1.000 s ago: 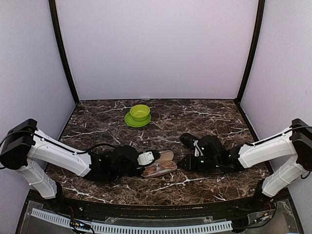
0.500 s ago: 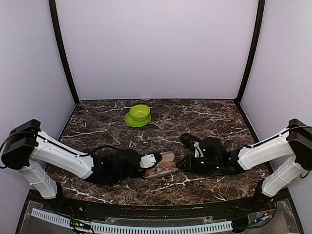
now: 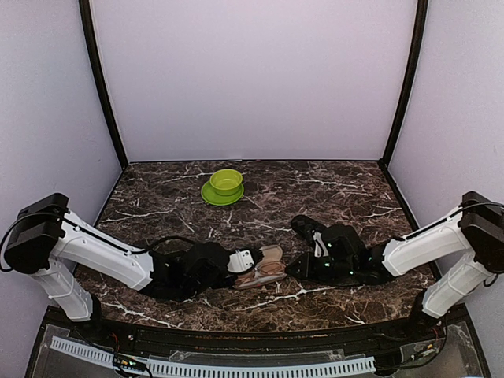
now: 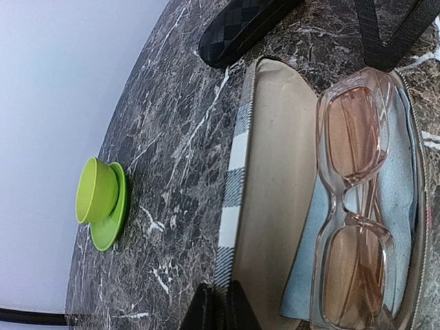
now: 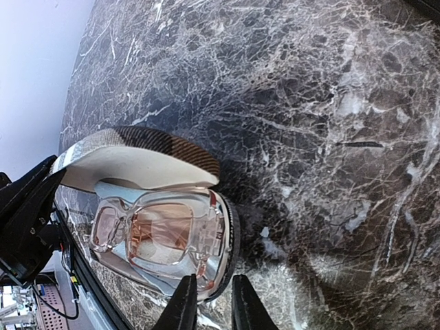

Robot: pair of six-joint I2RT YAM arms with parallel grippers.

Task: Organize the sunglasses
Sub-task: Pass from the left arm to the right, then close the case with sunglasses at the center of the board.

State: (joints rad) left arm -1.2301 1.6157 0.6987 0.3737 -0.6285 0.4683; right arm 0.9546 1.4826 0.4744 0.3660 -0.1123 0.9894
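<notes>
The sunglasses (image 4: pixel 354 206), a clear pinkish frame with reddish-brown lenses, lie folded on a blue cloth in the open brown-and-beige striped case (image 4: pixel 275 172). They also show in the right wrist view as sunglasses (image 5: pixel 161 230) under the raised lid (image 5: pixel 130 161), and from above as sunglasses (image 3: pixel 264 272). My left gripper (image 4: pixel 220 306) is shut on the lid's striped edge; from above this left gripper (image 3: pixel 240 262) sits at the case's left end. My right gripper (image 5: pixel 210 306) is part open around the zipper rim at the case's right end, seen from above as right gripper (image 3: pixel 293 268).
A black bumpy oblong case (image 3: pixel 303 227) lies just behind the right gripper, also seen as the black case (image 4: pixel 247 27). A green bowl (image 3: pixel 226 182) stands on a green saucer (image 3: pixel 214 196) at the back middle. Purple walls close in the marble table (image 3: pixel 346 189).
The right gripper's fingers have closed in on the case's rim. The left arm has crept slightly to the right. The case and the sunglasses have hardly shifted.
</notes>
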